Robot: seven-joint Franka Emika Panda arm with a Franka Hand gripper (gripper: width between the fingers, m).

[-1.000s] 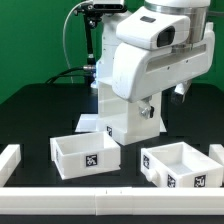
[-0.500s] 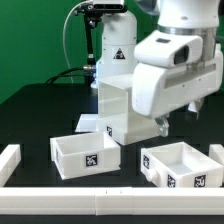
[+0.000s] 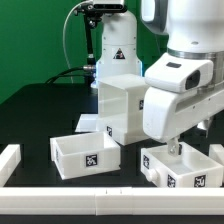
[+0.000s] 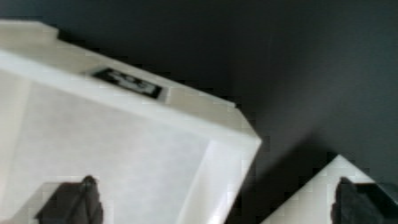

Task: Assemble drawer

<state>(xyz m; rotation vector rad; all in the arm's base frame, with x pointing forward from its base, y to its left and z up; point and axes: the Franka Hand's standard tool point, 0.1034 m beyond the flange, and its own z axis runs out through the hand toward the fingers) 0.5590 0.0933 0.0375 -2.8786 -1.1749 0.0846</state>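
A tall white drawer case (image 3: 122, 110) with a marker tag stands at the table's middle. An open white drawer box (image 3: 85, 155) lies in front of it toward the exterior view's left. A second open drawer box (image 3: 190, 167) lies at the exterior view's right. My gripper (image 3: 177, 148) hangs just above the far rim of that second box. In the wrist view the gripper (image 4: 219, 205) is open, its dark fingertips (image 4: 75, 200) wide apart, over a white tagged part (image 4: 125, 130). Nothing is held.
A white bar (image 3: 8, 160) lies at the exterior view's left edge. A low white rail (image 3: 90, 195) runs along the front. The robot base (image 3: 112, 45) and its cables stand behind the case. The table is black.
The arm has swung from over the case toward the exterior view's right and come down over the right drawer box. The parts have not moved.
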